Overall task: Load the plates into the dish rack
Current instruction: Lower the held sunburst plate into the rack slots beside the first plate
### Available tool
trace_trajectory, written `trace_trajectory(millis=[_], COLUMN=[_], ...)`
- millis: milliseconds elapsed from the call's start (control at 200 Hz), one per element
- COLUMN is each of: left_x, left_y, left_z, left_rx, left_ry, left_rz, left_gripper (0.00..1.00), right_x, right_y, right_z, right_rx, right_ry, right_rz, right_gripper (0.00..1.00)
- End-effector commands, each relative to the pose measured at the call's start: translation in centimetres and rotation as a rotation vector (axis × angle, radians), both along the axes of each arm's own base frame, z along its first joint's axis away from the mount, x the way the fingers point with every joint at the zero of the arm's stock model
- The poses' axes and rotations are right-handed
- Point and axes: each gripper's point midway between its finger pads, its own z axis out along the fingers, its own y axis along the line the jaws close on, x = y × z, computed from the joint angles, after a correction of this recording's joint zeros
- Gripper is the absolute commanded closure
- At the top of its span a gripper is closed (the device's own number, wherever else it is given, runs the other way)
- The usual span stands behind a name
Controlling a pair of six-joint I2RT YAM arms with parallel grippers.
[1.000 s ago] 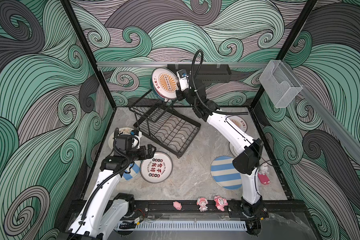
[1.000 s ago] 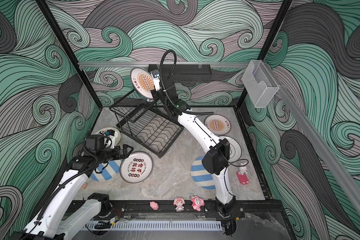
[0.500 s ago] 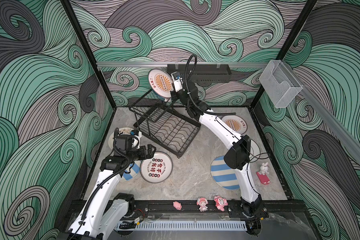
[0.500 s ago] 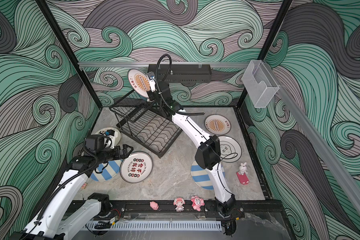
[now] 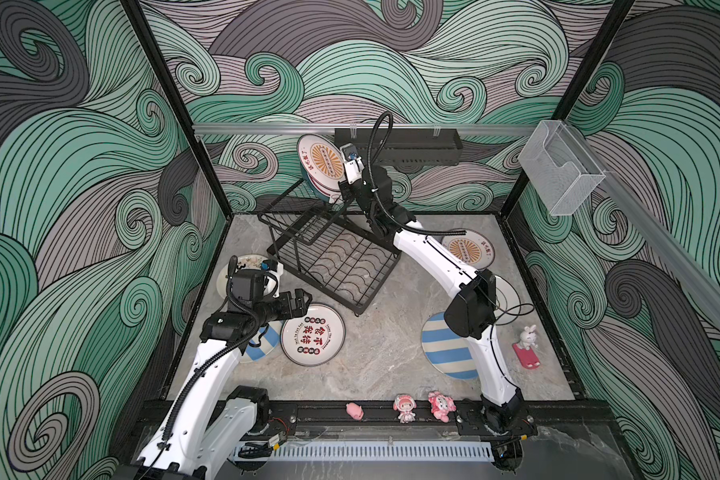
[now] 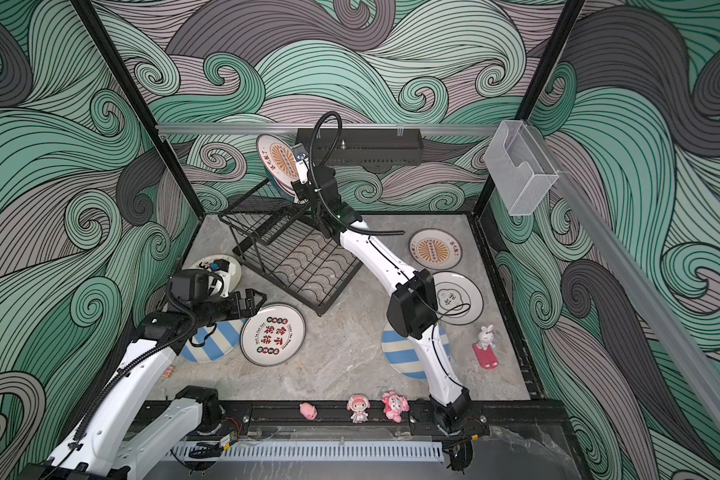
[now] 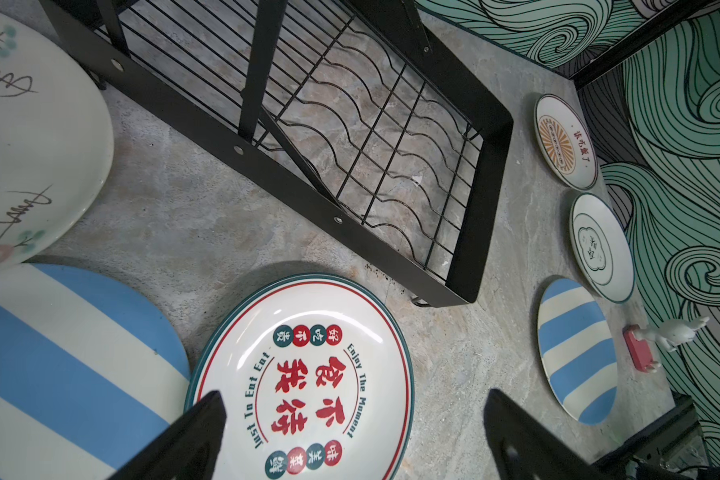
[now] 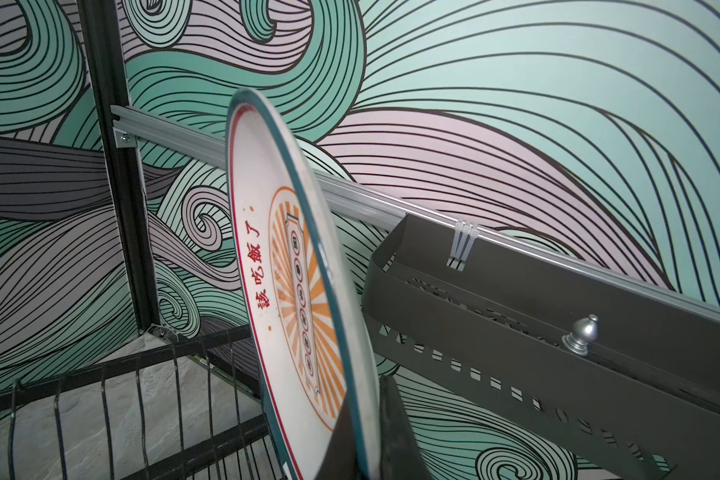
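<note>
Sunburst plate (image 8: 296, 291) grip clearest from right wrist

Even, diffuse light, probably from overhead, fills your cell; shadows beneath the dish rack (image 5: 380, 281) are soft. Both top views keep the posts straight near the edges. In your left wrist view, the character plate (image 7: 308, 365) shows mild glare; the near fingers (image 7: 184, 444) blur.
</note>
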Motion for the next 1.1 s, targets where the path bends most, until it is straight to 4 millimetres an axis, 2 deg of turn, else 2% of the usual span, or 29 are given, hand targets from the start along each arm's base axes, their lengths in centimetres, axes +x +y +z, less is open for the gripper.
trace_trajectory(millis=[0, 345, 615, 1091], left_x=[-0.1, -0.1, 0.0, 0.0], left_y=[0.4, 0.4, 0.3, 0.4], left_z=[0.1, -0.1, -0.1, -0.4], left_rx=[0.021, 0.018, 0.02, 0.022], left_ry=[-0.003, 0.004, 0.005, 0.014], left_rz=[0.007, 0.006, 0.004, 0.006], left_gripper=[0.01, 0.01, 0.01, 0.01], right_x=[-0.2, 0.3, 0.9, 1.5], right_y=[-0.3, 0.3, 1.1, 1.5], right_z=[3.1, 1.9, -0.2, -2.5], right_rx=[0.06, 0.049, 0.036, 0.02], right_ry=[-0.099, -0.098, -0.06, -0.023], right_rz=[-0.029, -0.029, -0.012, -0.02], right_gripper=[1.0, 1.0, 1.0, 1.0])
